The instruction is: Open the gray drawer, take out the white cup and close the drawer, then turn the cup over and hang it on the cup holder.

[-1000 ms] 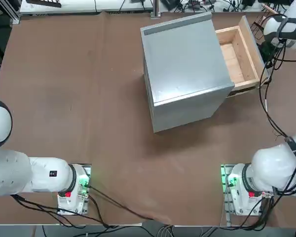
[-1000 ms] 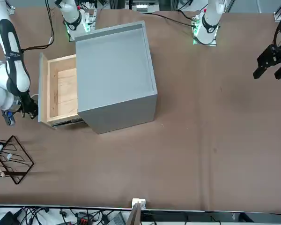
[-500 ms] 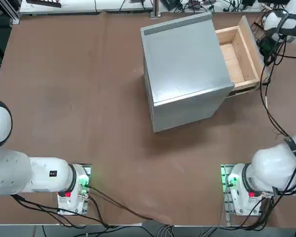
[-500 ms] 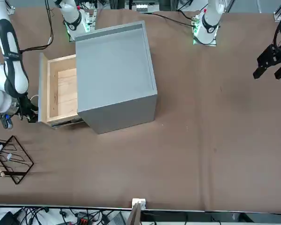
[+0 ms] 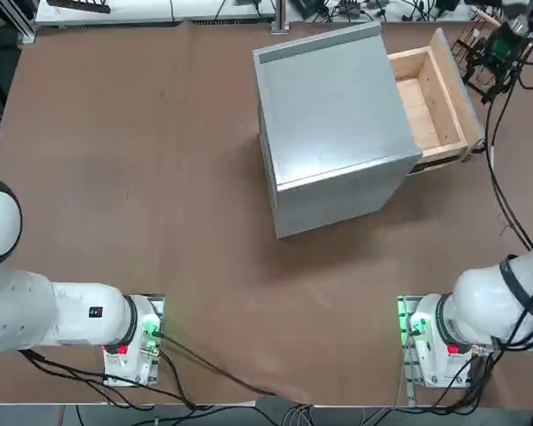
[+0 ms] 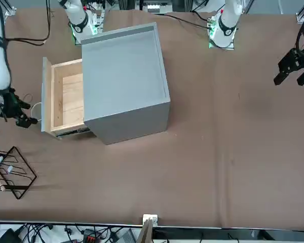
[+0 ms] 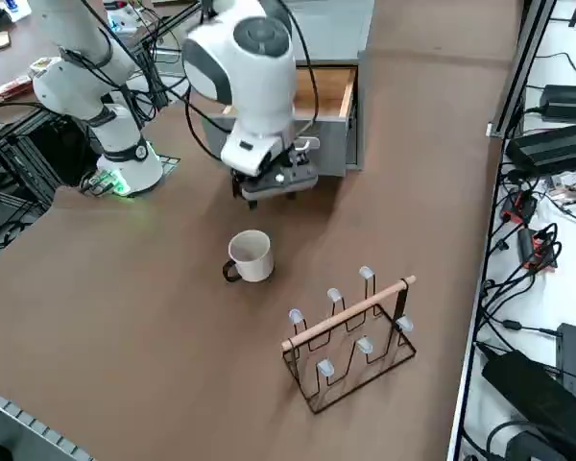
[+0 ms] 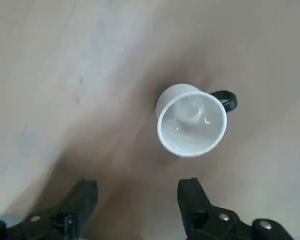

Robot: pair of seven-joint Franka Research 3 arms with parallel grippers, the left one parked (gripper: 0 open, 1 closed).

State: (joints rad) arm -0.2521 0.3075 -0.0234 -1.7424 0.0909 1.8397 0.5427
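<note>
The white cup [image 7: 251, 256] stands upright on the table with its mouth up and its dark handle to one side; the wrist view looks straight down into the cup [image 8: 191, 125]. My right gripper [image 7: 269, 195] hangs above it, open and empty, its fingers [image 8: 192, 197] clear of the rim. The gray drawer [image 5: 451, 84] is pulled out of the cabinet [image 5: 333, 115], showing a bare wooden tray [image 6: 66, 96]. The cup holder [image 7: 350, 331] stands close by on the table, beyond the cup from the drawer. In the front view my gripper [image 6: 20, 112] sits just outside the drawer front.
The big gray cabinet [image 6: 124, 81] fills the middle of the table's right half. The cup holder [image 6: 7, 172] is near the table's corner, with cables and equipment past the edge [image 7: 547, 144]. Bare brown tabletop [image 5: 142, 177] stretches across the left half.
My right gripper opened and let go of the cup, then lifted up and away from it, drifting along the drawer front toward the table's far side. The drawer has not moved.
</note>
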